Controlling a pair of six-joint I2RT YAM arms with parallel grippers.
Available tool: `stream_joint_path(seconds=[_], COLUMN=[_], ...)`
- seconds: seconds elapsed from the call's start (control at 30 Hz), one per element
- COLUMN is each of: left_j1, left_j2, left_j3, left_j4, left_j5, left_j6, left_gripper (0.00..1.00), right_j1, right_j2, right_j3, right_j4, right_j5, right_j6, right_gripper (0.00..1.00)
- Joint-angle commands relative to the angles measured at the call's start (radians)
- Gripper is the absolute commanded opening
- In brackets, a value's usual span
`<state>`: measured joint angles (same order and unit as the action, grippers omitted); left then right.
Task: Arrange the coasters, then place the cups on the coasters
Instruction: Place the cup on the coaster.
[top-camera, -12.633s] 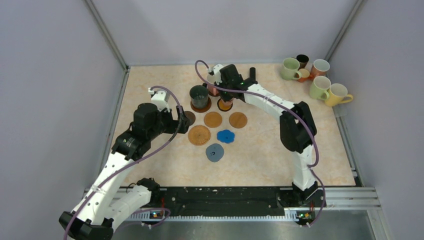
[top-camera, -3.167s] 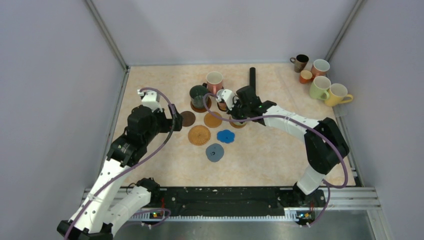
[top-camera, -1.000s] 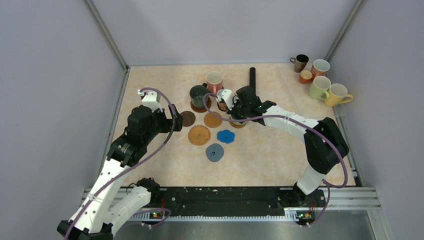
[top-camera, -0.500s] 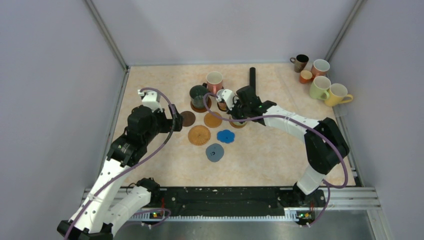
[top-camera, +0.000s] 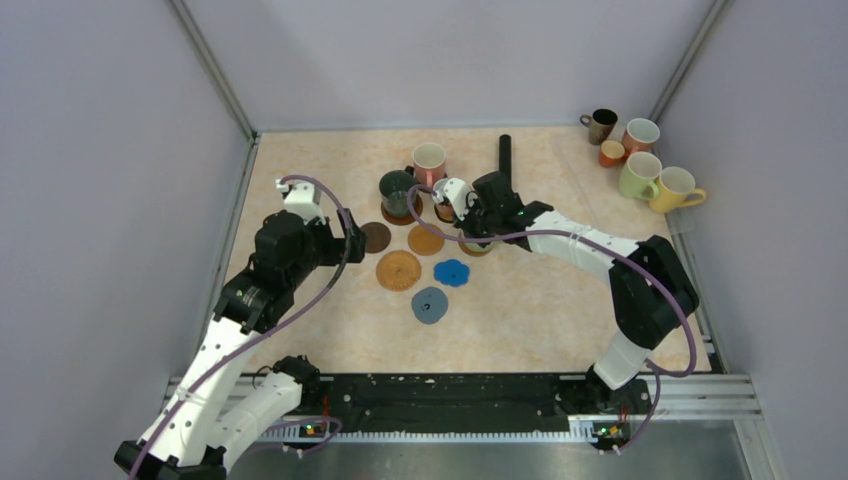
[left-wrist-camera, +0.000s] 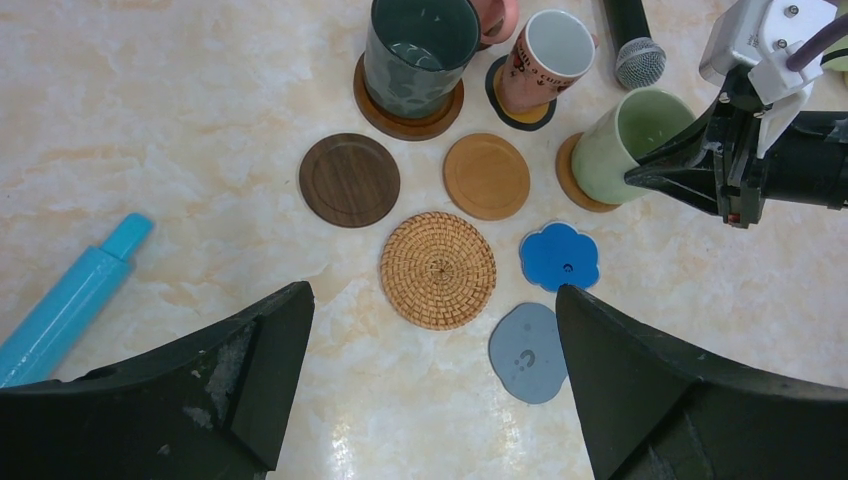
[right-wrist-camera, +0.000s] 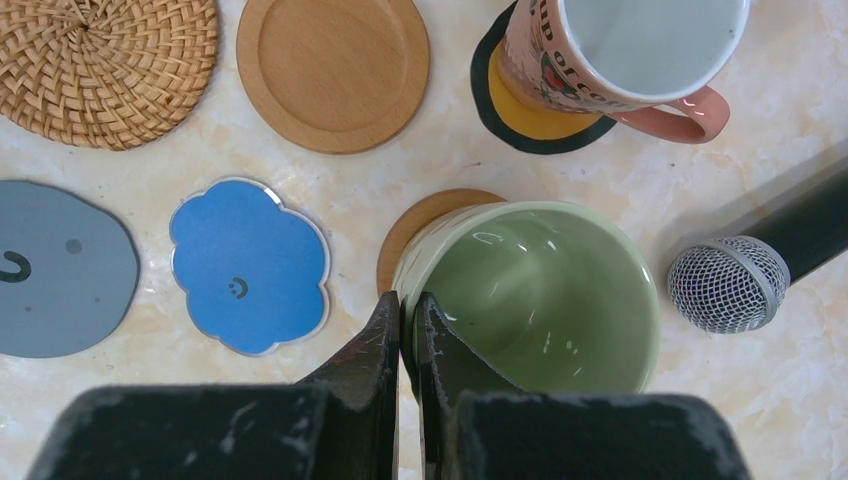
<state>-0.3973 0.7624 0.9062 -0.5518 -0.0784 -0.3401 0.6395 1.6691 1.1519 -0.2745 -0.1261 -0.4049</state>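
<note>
Pinching the near wall of the pale green mug (right-wrist-camera: 530, 290), the right tool (right-wrist-camera: 408, 305) has its two fingers drawn almost together, one inside the rim and one outside. The mug stands upright with its mouth facing straight up. It sits on a tan round coaster (right-wrist-camera: 420, 215), which peeks out on the tool's left. I can't make out its handle from either wrist view. Just beyond the fingertips a pink mug (right-wrist-camera: 640, 40) stands upright on a black-and-orange coaster (right-wrist-camera: 530, 125), its handle sticking out to the right. It carries dark lettering, but that is cut off and I can't read it. To the right of the tool a black microphone (right-wrist-camera: 730, 280) lies flat on the table (right-wrist-camera: 560, 170), grille end nearest the green mug and body running away. To the tool's left are a blue flower coaster (right-wrist-camera: 250, 265) bearing a tiny smiley and a grey-blue coaster (right-wrist-camera: 60, 270) with a hook-shaped mark. Farther ahead are a plain wooden coaster (right-wrist-camera: 333, 70) and a woven coaster (right-wrist-camera: 110, 60). The left tool (left-wrist-camera: 432, 300) hangs spread wide and holds nothing, looking down on the woven coaster. A dark green mug (left-wrist-camera: 420, 45) stands upright on a brown coaster (left-wrist-camera: 405, 120) beyond it. A bare dark brown coaster (left-wrist-camera: 350, 180) lies nearer, and a blue cylinder (left-wrist-camera: 70, 300) lies slanted off to its left.
</note>
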Motion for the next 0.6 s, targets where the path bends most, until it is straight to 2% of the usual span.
stream_joint_path(seconds=[0.0, 0.57], left_j1=[0.005, 0.005], left_j2=[0.006, 0.013], left_j3=[-0.005, -0.005], left_j4=[0.040, 0.042], left_j5=[0.013, 0.023], left_j6=[-0.005, -0.005], left_gripper=[0.96, 0.96], right_j1=[0.003, 0.003], right_j2=[-0.074, -0.081], right_j3=[0.041, 0.024], right_j4=[0.070, 0.103], right_j5=[-0.001, -0.029], right_j6=[0.000, 0.002], right_gripper=[0.00, 0.00])
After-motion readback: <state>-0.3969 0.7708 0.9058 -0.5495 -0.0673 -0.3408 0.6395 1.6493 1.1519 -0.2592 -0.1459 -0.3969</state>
